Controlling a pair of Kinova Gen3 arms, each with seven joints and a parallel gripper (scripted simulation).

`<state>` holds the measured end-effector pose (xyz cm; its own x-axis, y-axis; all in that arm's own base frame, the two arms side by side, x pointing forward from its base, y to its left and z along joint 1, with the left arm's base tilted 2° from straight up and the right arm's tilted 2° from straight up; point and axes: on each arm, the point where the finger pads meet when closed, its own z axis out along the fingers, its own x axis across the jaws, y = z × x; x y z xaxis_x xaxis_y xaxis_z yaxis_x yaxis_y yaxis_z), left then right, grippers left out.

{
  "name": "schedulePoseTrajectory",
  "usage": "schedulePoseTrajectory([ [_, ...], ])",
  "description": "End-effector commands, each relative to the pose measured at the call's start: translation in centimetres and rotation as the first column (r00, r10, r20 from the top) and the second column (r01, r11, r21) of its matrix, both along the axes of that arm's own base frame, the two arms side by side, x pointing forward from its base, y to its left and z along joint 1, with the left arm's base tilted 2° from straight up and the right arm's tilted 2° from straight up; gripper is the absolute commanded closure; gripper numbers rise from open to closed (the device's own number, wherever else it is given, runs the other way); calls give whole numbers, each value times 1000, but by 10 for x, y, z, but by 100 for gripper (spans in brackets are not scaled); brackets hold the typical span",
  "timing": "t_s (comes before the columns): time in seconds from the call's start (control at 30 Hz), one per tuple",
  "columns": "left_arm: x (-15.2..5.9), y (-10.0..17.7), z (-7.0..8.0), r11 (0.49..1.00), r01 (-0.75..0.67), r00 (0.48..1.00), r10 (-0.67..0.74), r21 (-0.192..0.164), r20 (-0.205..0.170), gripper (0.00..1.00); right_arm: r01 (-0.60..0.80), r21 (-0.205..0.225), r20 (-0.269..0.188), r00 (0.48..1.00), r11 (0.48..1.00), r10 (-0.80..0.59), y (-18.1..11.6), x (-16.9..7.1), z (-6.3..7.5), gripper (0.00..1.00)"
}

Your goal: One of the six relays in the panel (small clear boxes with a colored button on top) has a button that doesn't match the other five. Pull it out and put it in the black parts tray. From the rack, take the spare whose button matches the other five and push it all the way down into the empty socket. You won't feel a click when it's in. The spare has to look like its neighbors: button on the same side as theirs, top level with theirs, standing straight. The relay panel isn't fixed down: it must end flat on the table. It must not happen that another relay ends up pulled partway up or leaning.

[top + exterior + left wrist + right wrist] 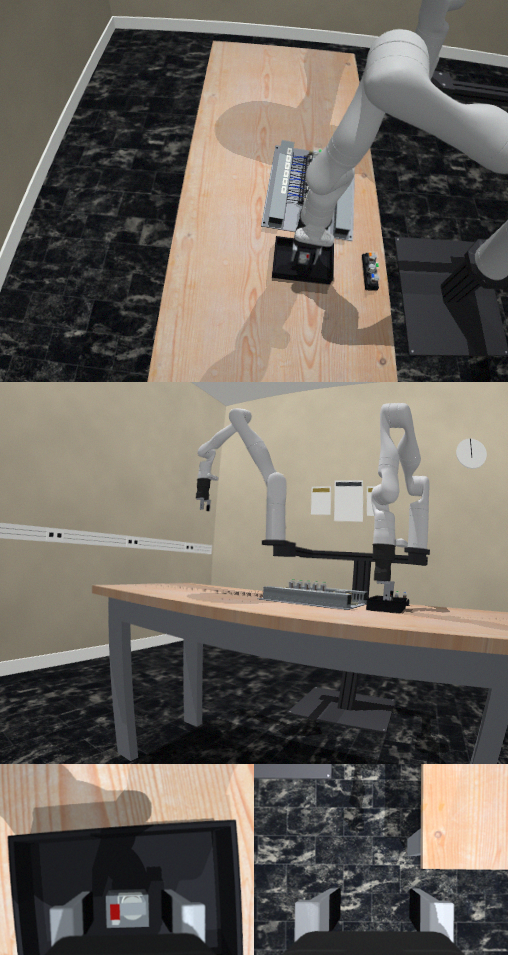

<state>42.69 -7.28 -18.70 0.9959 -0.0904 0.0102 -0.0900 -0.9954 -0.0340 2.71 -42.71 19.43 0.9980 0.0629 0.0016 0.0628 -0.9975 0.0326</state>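
The relay with the red button [304, 257] [134, 922] is inside the black parts tray [279, 273] [377, 606] [18, 892]. My left gripper [306, 260] [127, 905] is open around it, with a gap between the relay and each finger. The relay panel [278, 200] [310, 597] looks flat on the table. Several relays with green buttons [307, 585] stand in it; my left arm hides most of the row in the top view. The spare rack [364, 271] holds spares with orange, green and blue buttons. My right gripper [205, 506] [375, 903] is open and empty, high up.
The tray lies close to the near end of the panel. The rack stands near the table edge [387, 270] on the robot's side. Grey ducts [343, 215] run along both sides of the panel. In the right wrist view, the table corner [467, 815] and floor show below my right gripper.
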Motion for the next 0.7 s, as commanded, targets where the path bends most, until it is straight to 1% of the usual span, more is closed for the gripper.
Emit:
schedulePoseTrajectory([
  [0.0, 1, 0, 2, 1000, 0, 1000, 0, 0, 2, 0, 0, -2, 0, 1000, 1000, 0, 0, 0, 1, 0],
  [0.67, 1, 0, 6, 1000, 0, 1000, 0, 0, 2, 0, 0, -2, 0, 1000, 1000, 0, 0, 0, 1, 0],
])
